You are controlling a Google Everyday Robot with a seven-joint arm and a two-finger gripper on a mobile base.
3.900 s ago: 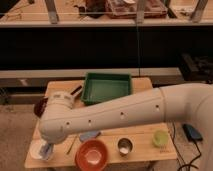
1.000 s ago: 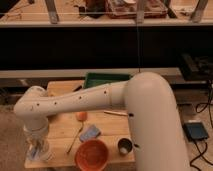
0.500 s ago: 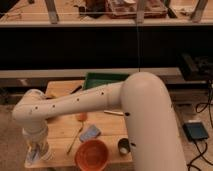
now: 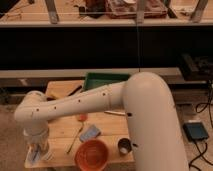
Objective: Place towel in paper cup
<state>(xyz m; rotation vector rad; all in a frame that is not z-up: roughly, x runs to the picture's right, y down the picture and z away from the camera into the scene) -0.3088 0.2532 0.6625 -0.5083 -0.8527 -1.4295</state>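
Observation:
My white arm reaches from the right across the wooden table [image 4: 62, 89] to its front left corner. The gripper [image 4: 38, 148] points straight down there, low over the tabletop. Pale whitish shapes [image 4: 34, 156] show right under and beside it. I cannot tell whether they are the paper cup, the towel or both, because the wrist hides most of that spot.
A green tray [image 4: 105, 80] sits at the table's back. An orange bowl [image 4: 92, 154] and a small metal cup [image 4: 124, 146] stand at the front edge. A blue object [image 4: 90, 133], a thin stick [image 4: 75, 141] and a small orange item [image 4: 82, 118] lie mid-table.
The arm has moved a little sideways and down at the front left corner. Over the last second the gripper has sunk slightly lower over the pale shapes.

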